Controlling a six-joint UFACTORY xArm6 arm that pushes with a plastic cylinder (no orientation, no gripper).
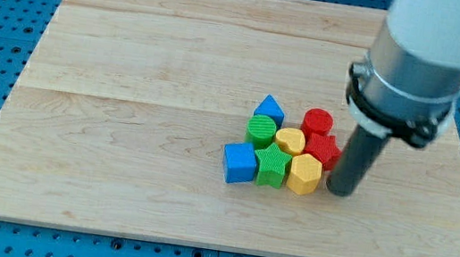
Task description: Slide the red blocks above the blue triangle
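Note:
A tight cluster of blocks lies right of the board's middle. The blue triangle is at its top left. A red cylinder sits at the top right, and a red star-like block is just below it. My tip is at the cluster's right side, touching or almost touching the red star-like block and just right of the yellow hexagon. Both red blocks lie to the right of the blue triangle, the star-like one slightly lower.
A green cylinder, a yellow heart, a green star-like block and a blue cube complete the cluster. The wooden board lies on a blue pegboard. The arm's white and grey body hangs over the board's right part.

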